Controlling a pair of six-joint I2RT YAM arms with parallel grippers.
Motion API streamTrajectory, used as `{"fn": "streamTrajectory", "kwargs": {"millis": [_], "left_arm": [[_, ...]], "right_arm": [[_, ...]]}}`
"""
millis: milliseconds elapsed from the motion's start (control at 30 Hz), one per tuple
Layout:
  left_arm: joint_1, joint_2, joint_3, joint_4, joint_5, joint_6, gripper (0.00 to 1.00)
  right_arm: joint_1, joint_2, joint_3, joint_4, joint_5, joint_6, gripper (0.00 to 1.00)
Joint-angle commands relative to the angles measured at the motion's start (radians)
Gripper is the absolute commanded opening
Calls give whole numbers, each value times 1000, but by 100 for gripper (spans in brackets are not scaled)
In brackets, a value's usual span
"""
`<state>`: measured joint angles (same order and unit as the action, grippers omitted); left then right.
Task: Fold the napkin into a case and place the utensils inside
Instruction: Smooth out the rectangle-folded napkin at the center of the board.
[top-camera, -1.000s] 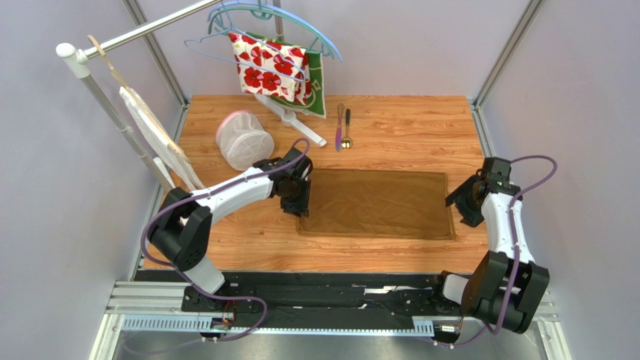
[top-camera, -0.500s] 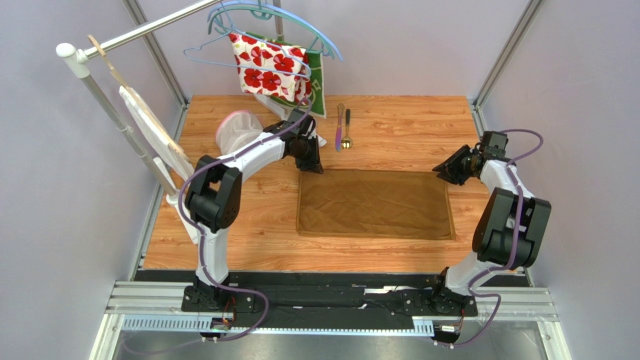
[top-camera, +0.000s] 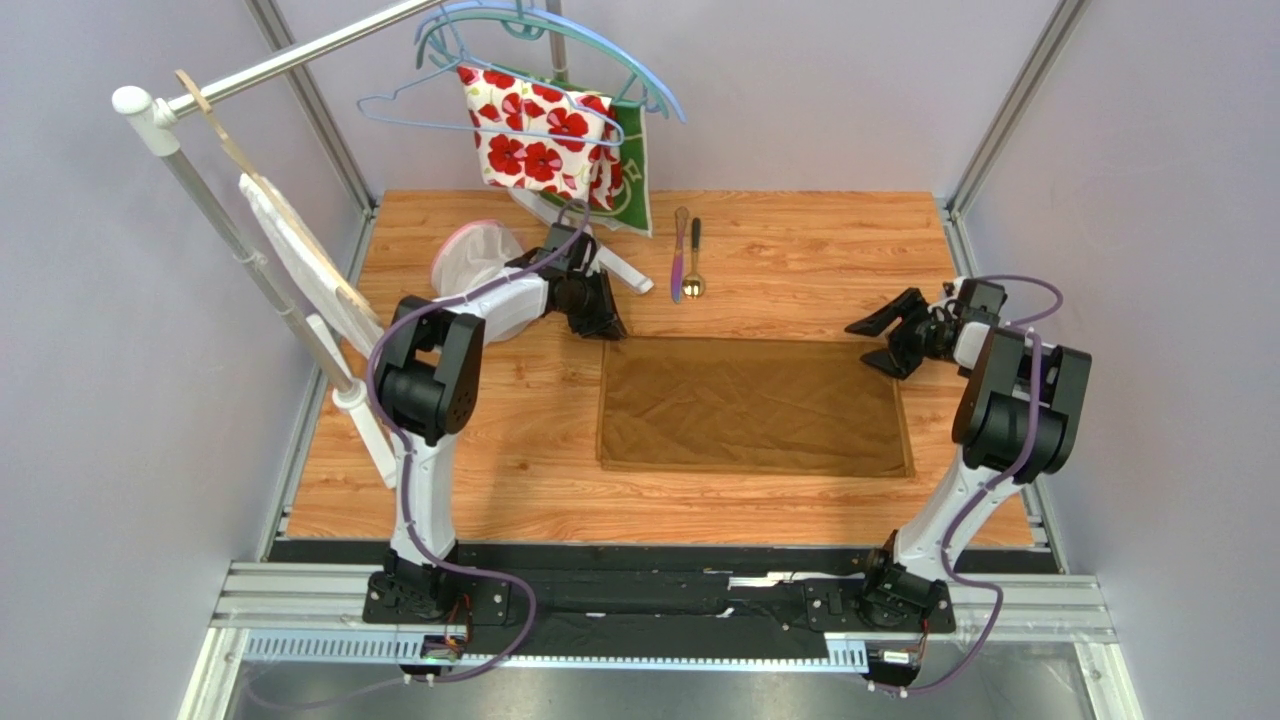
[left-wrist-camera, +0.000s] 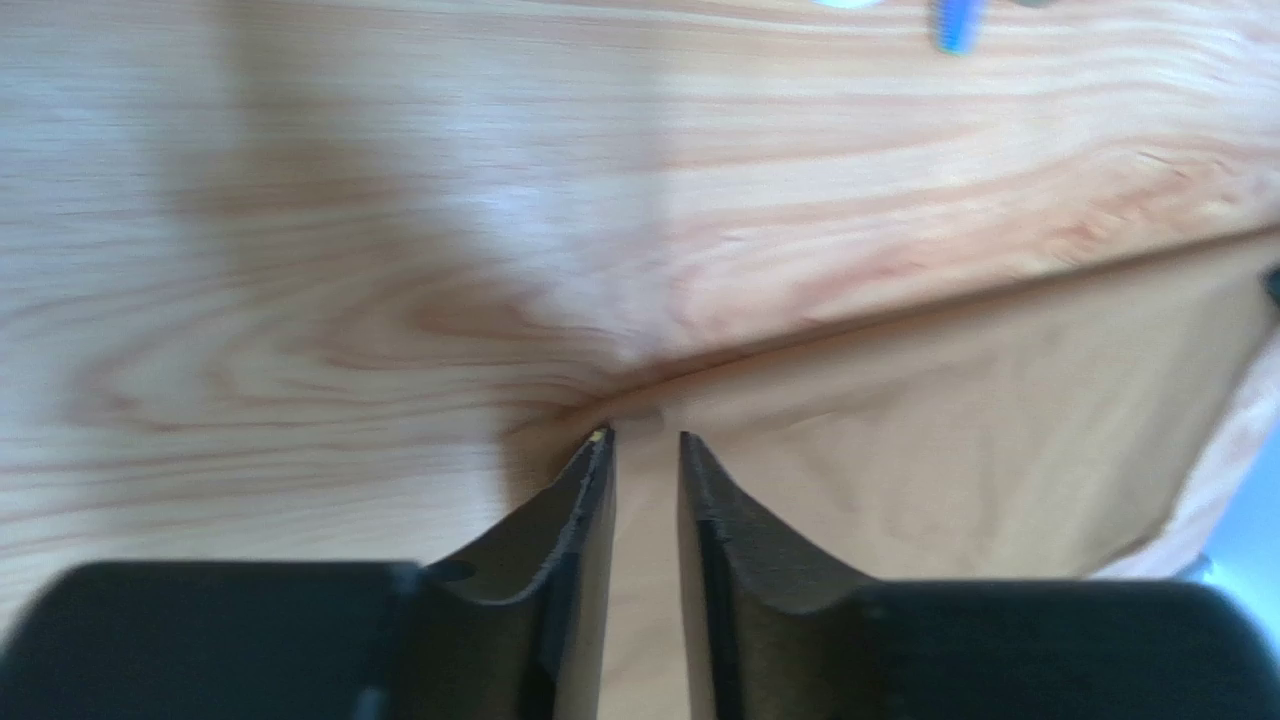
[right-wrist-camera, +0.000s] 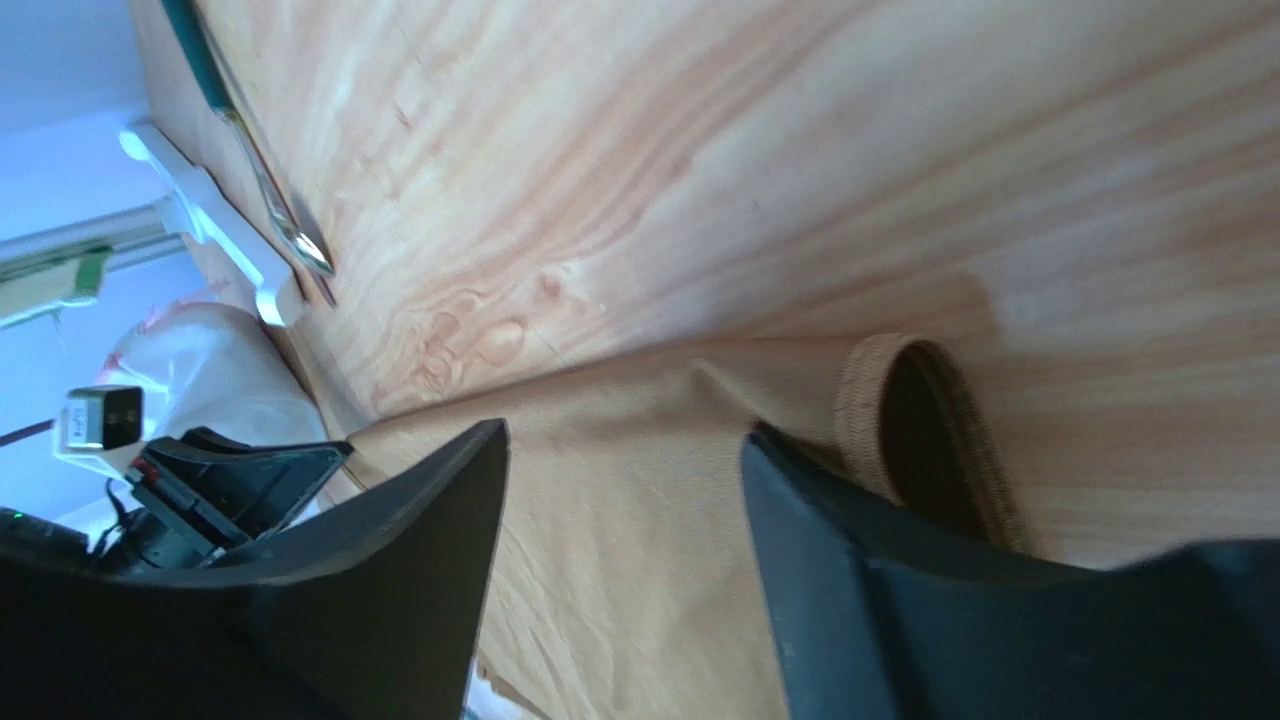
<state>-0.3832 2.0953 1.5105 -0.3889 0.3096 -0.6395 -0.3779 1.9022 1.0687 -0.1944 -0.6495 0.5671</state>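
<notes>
Napkin (top-camera: 754, 405) lies flat as a rectangle at the centre of the desk (top-camera: 842, 248). Utensils (top-camera: 685, 255) lie side by side on bare wood just beyond its far edge, apart from the cloth. Left hand (left-wrist-camera: 643, 438) sits at the far left corner of the napkin, fingers parted by a narrow gap; contact with the cloth cannot be confirmed from the blurred wrist view. Right hand (right-wrist-camera: 624, 443) sits at the far right corner, fingers spread wide. That corner (right-wrist-camera: 917, 428) curls upward just beside one finger.
</notes>
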Motion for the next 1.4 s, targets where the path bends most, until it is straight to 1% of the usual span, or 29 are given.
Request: {"fn": "streamTrajectory", "kwargs": {"millis": [0, 33, 67, 100, 133, 167, 267, 300, 333, 367, 400, 433, 467, 500, 533, 567, 600, 667, 700, 733, 800, 900, 1133, 1233, 1300, 1333, 1367], "left_arm": [[15, 6, -9, 16, -36, 52, 37], [14, -4, -3, 4, -53, 67, 41], [10, -41, -6, 5, -72, 72, 58], [6, -67, -22, 18, -89, 77, 82], [-15, -93, -30, 21, -107, 80, 85], [-26, -147, -35, 21, -131, 78, 87], [-83, -254, -100, 94, -123, 55, 91], [-95, -271, -116, 172, -104, 46, 91], [-108, -282, -128, 211, -81, 19, 89], [-126, -281, -147, 255, -19, 2, 86], [-132, -271, -156, 362, 15, -20, 81], [-140, -259, -164, 424, 51, -66, 80], [-149, -227, -180, 483, 107, -93, 78], [-154, -209, -187, 595, 132, -120, 72], [-157, -187, -191, 648, 149, -176, 70], [-160, -141, -194, 698, 175, -205, 66], [-169, -115, -194, 785, 181, -228, 60], [-171, -40, -190, 855, 192, -304, 56], [-171, -18, -193, 921, 195, -328, 53], [-171, 0, -199, 953, 194, -366, 51], [-172, 38, -204, 978, 166, -376, 49], [-172, 69, -213, 992, 122, -373, 48], [-168, 114, -240, 973, 16, -399, 48], [-160, 127, -265, 969, 8, -419, 49], [-149, 134, -282, 1004, 20, -425, 48], [-146, 132, -285, 1006, 25, -427, 48], [-143, 129, -283, 986, 26, -430, 48]], "right_arm": [[-7, -12, 8, 76, 19, -35, 72], [-1, -32, 4, 66, 19, -44, 77], [20, -81, -3, 53, 45, -44, 81], [37, -113, -4, 44, 53, -52, 86], [57, -141, -3, 9, 68, -65, 100], [103, -191, 14, -19, 126, -88, 100], [193, -244, 27, -50, 169, -81, 100], [210, -259, 30, -43, 165, -72, 100], [227, -264, 30, -16, 162, -59, 100], [252, -262, 27, 10, 151, -44, 100], [264, -244, 24, 38, 136, 0, 100], [287, -229, 22, 103, 111, 19, 100], [301, -215, 27, 125, 73, 34, 100], [316, -198, 34, 156, 67, 43, 100], [332, -181, 31, 174, 64, 45, 100], [362, -172, 27, 185, 68, 51, 100], [372, -166, 20, 231, 70, 60, 100], [373, -131, -4, 323, 36, 121, 100], [373, -117, -12, 357, 21, 143, 100], [373, -105, -30, 419, 10, 181, 99], [373, -65, -44, 473, -18, 212, 99], [405, -22, -59, 550, -35, 237, 98], [413, 50, -78, 625, -59, 241, 97], [396, 72, -79, 633, -56, 220, 98], [387, 89, -87, 659, -71, 223, 98], [349, 103, -92, 670, -78, 231, 98], [338, 107, -95, 679, -84, 237, 98]]}}
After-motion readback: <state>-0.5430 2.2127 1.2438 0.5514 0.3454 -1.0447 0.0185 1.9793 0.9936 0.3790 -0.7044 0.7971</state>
